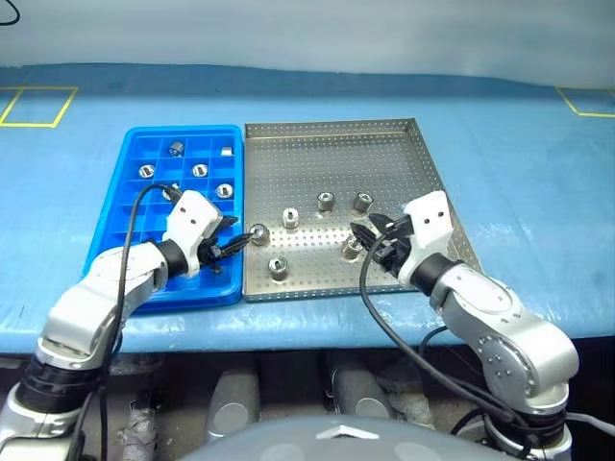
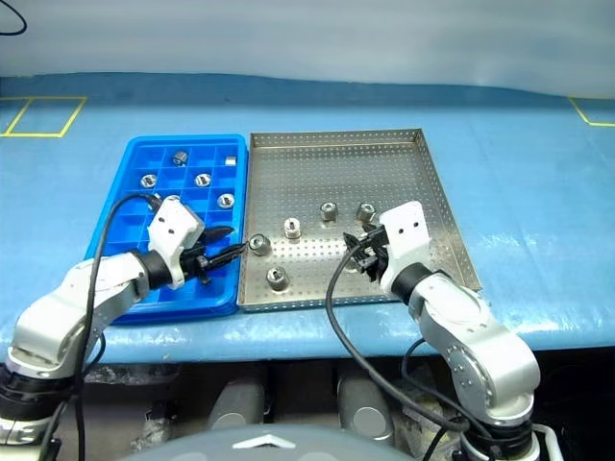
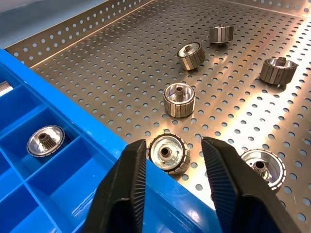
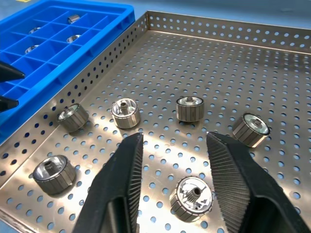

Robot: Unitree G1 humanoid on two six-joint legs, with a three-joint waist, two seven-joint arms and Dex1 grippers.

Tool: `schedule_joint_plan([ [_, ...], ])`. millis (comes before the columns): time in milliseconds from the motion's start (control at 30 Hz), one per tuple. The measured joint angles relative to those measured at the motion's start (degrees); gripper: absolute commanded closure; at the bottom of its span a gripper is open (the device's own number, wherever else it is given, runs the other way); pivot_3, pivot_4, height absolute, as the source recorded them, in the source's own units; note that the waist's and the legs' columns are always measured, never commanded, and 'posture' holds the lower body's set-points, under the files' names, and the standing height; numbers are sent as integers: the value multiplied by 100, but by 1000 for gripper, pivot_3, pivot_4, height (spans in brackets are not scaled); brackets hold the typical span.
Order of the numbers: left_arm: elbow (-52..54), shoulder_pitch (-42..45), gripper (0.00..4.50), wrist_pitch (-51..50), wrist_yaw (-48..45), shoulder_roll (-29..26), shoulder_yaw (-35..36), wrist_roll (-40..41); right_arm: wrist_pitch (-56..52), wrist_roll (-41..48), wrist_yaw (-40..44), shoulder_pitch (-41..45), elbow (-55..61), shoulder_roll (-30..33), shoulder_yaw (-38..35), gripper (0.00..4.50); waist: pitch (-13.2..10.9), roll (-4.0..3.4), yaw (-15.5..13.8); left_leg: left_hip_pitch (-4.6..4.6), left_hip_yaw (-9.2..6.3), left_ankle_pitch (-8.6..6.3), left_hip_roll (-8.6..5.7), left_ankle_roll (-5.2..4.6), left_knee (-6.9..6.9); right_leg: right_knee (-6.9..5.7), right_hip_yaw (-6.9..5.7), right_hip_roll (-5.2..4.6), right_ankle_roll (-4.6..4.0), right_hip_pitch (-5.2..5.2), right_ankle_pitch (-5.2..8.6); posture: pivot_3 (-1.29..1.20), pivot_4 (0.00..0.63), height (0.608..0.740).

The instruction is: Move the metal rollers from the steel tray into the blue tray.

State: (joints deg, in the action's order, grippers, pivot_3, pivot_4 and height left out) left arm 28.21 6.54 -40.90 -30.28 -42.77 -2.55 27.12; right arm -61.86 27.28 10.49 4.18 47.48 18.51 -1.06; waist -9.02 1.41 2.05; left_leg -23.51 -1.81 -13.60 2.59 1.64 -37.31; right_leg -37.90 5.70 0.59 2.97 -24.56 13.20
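The blue tray lies on the left and holds several metal rollers, such as one roller, in its far cells. Right beside it is the steel tray with several loose rollers. My left gripper reaches over the blue tray's inner edge, open, with a roller lying on the steel floor just past its fingertips. At the steel tray's near right, my right gripper hangs open, straddling another roller without holding it.
More rollers stand mid-tray, and one is near the front rim. Both trays rest on a blue table cover with yellow tape marks at the far corners. Black cables trail from both wrists.
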Motion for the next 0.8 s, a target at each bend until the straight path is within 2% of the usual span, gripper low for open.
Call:
schedule_joint_plan([
  [100,16,-80,233,-21,-96,-52,32,-16,-35,38,88,3,0,110,97,573,0,0,-2,-1,5,0,-2,0,-7,4,4,-2,7,2,-4,62,150,740],
  [133,21,-125,0,-35,-116,-82,36,-27,-78,40,114,8,-1,167,154,247,0,1,-6,-2,5,0,-2,0,-8,4,4,-3,7,2,-4,62,150,740],
  [167,22,-146,0,-46,-127,-100,35,-43,-96,43,130,6,-1,182,186,18,0,1,-8,-2,5,0,-2,0,-8,4,4,-3,7,2,-4,62,150,740],
  [600,111,-165,0,-264,-139,-53,39,-226,-331,60,143,9,0,390,309,18,-1,1,-62,-3,4,0,-1,0,-8,3,4,-1,8,1,-5,65,150,740],
  [700,85,112,0,-268,-158,3,-1,-231,-371,1,13,26,-8,343,305,18,-1,2,-82,-5,3,0,-2,0,-11,3,4,0,9,1,-5,73,150,740],
  [800,-280,1061,0,-227,-493,46,-346,-325,-373,-15,-59,79,-23,270,334,18,-3,4,-146,-7,-4,1,-5,-1,-24,1,1,3,13,6,-8,73,150,740],
])
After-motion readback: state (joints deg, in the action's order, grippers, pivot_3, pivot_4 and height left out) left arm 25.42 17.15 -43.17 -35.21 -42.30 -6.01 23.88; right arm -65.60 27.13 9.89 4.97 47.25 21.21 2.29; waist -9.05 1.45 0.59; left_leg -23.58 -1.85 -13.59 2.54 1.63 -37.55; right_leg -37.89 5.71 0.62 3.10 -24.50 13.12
